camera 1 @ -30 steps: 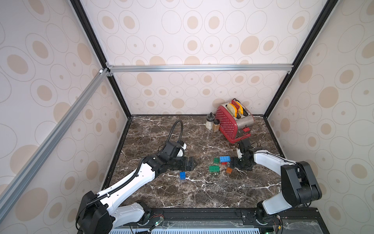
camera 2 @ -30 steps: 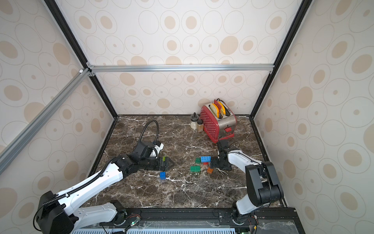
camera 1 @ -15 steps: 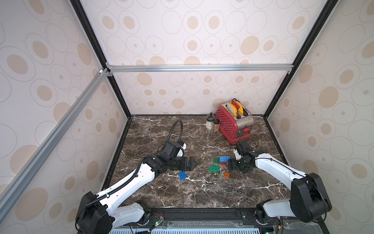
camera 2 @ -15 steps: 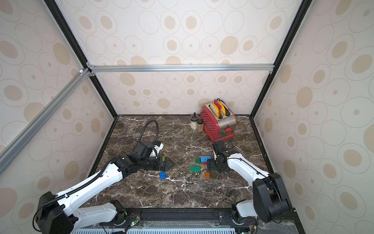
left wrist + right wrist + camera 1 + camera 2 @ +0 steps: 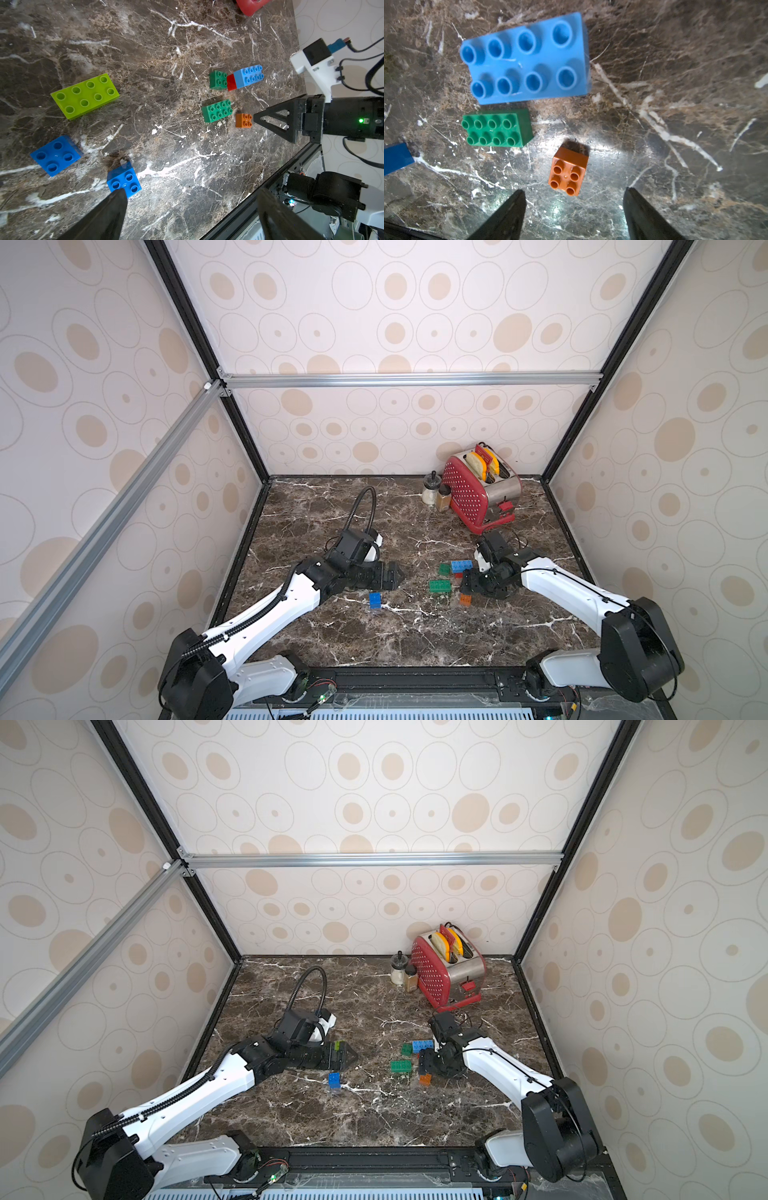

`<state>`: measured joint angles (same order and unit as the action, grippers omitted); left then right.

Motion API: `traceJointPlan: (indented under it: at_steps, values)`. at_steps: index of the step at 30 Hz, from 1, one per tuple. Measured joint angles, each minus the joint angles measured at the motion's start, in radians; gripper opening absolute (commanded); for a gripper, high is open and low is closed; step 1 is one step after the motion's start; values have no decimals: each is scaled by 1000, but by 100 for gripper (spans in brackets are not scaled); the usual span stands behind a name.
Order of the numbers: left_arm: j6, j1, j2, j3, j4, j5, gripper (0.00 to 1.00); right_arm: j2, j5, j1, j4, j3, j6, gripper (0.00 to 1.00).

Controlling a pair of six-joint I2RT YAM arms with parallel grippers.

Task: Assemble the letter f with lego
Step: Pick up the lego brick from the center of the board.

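Note:
The lego lies scattered on the marble top. A blue square brick [image 5: 375, 600] sits near the middle. To its right are a dark green oblong [image 5: 440, 586], a small green square [image 5: 444, 569], a light blue oblong [image 5: 462, 566] stacked on a red brick [image 5: 231, 82], and an orange square [image 5: 465, 600]. A lime green oblong [image 5: 85, 95] and a second blue square [image 5: 56, 154] lie under my left gripper [image 5: 395, 574], which is open and empty. My right gripper [image 5: 574, 192] is open, low over the table, with the orange brick [image 5: 568, 173] just ahead of its fingertips.
A red toaster [image 5: 478, 489] stands at the back right with two small shakers [image 5: 432, 491] beside it. Patterned walls close in three sides. A black rail [image 5: 415, 676] runs along the front edge.
My right gripper has swung left, from beside the bricks to just behind the orange one, and its jaws have narrowed a little. The left arm has not moved.

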<state>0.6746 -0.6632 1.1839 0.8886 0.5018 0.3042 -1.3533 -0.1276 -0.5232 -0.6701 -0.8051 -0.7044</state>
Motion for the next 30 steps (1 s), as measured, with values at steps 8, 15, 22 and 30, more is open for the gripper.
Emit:
traceJointPlan:
  at_steps: [8,15,22,30]
  values:
    - [16,0,-21,-10,16,-33,99,-48,26,-59,32,23,-95,77]
    - [24,0,-32,-16,30,-40,99,-74,60,-82,58,25,-151,71]
    - [29,1,-38,-21,39,-39,99,-111,84,-101,83,25,-182,63]
    - [36,5,-42,-24,39,-36,99,-143,103,-117,90,25,-196,57]
